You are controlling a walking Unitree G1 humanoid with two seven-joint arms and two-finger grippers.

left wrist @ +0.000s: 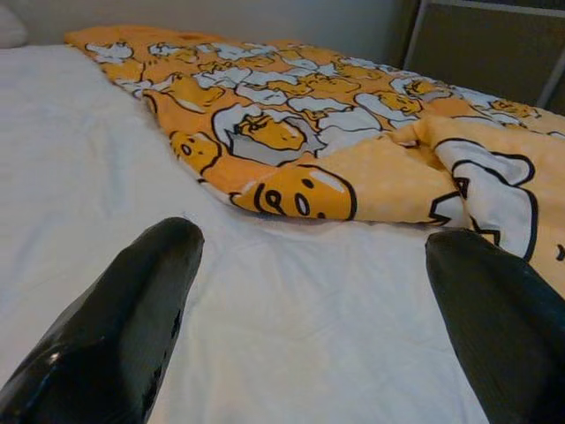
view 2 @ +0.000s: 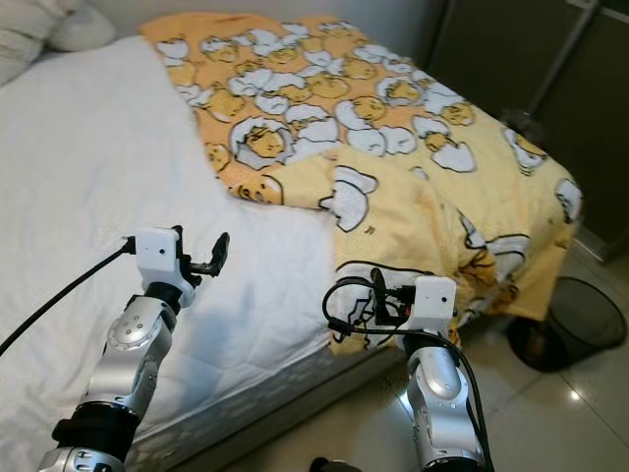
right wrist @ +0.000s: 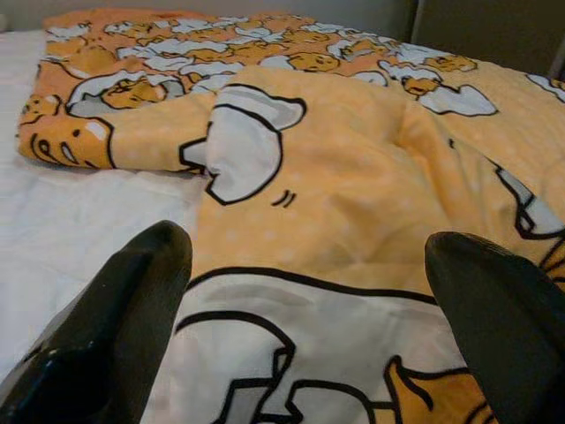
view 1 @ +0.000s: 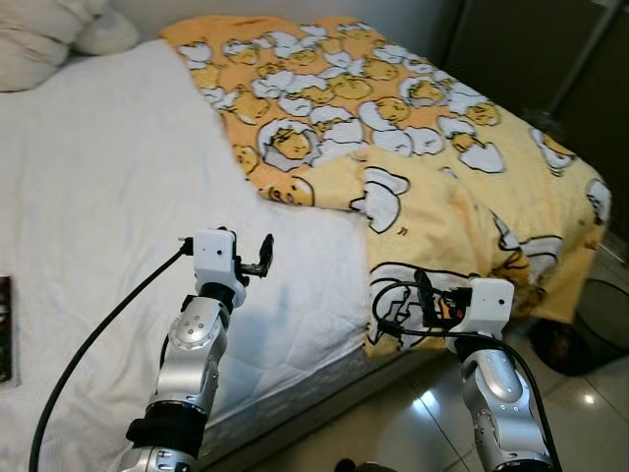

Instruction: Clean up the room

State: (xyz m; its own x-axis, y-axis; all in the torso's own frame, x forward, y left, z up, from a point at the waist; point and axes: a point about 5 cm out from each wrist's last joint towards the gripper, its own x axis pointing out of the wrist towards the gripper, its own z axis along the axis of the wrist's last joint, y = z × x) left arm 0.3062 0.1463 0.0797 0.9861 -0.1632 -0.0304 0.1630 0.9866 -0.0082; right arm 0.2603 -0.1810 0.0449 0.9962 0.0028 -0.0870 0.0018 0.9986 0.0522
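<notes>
Grippers parted; yellow blanket rumpled, folded back.

- A dark flat object lies on the white sheet well off to the outer side of my left claw; the frame edge cuts it and I cannot identify it.
- The pillows far ahead of my left claw are cropped at the corner.
- The yellow patterned blanket drapes over the mattress edge just ahead of my right claw, hiding the bed corner beneath.
- A dark round bin on the floor beyond my right claw is partly behind the blanket; its contents are too dim to tell.
- My left claw's fingers are cropped in the wrist view, bases unseen.
</notes>
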